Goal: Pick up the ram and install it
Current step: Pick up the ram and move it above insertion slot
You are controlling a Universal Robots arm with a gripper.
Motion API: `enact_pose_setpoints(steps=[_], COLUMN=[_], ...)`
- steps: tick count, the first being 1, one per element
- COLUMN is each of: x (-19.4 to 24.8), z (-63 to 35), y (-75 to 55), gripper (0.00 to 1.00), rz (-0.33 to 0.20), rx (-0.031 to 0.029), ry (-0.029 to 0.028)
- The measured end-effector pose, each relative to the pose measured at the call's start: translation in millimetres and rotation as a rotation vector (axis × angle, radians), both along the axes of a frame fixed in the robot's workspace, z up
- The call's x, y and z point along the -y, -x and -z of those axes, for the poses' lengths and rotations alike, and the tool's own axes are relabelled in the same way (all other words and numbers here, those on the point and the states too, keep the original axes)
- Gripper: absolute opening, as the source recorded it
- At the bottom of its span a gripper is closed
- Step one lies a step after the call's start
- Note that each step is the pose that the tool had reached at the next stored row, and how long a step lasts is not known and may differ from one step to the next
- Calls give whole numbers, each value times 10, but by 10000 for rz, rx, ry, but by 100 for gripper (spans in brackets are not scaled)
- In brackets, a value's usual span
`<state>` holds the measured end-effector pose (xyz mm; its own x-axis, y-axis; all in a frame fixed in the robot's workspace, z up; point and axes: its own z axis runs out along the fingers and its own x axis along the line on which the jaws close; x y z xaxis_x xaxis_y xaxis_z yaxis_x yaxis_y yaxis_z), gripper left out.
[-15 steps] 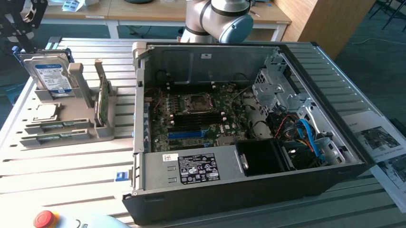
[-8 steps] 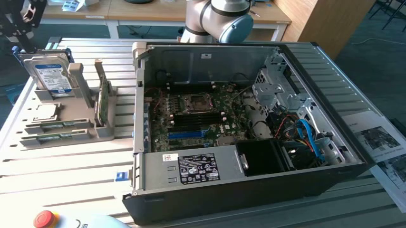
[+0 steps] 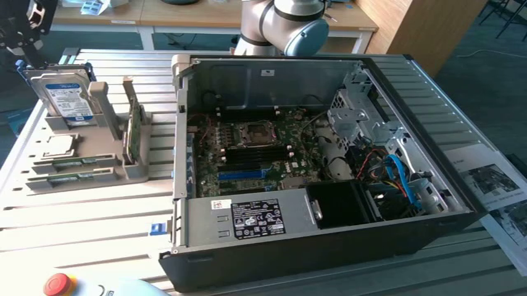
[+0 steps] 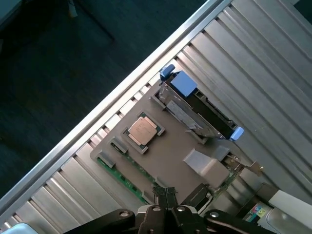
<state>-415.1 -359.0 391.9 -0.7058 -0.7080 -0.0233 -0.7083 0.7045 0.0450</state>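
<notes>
The ram [image 3: 78, 163] sits in the grey holder [image 3: 136, 174], long axis lying level.

Slatted metal table [image 3: 91, 216] with grey holder [image 3: 140, 171], open computer case [image 3: 329, 262], perhaps leaflets [image 3: 492, 180].

Ram [image 3: 73, 179]: thin green stick, stood on edge, level, in outer slot of grey holder [image 3: 132, 174] on surface, at exterior view's left of PC case [image 3: 329, 259]. Similar second stick [image 3: 78, 162] in next slot. Not installed.
</notes>
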Motion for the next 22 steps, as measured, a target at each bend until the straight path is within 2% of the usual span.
enact_pose_setpoints(steps=[22], x=[1], z=[0], y=[0], gripper=[10], rz=[-3548], rx=[0], ry=[0])
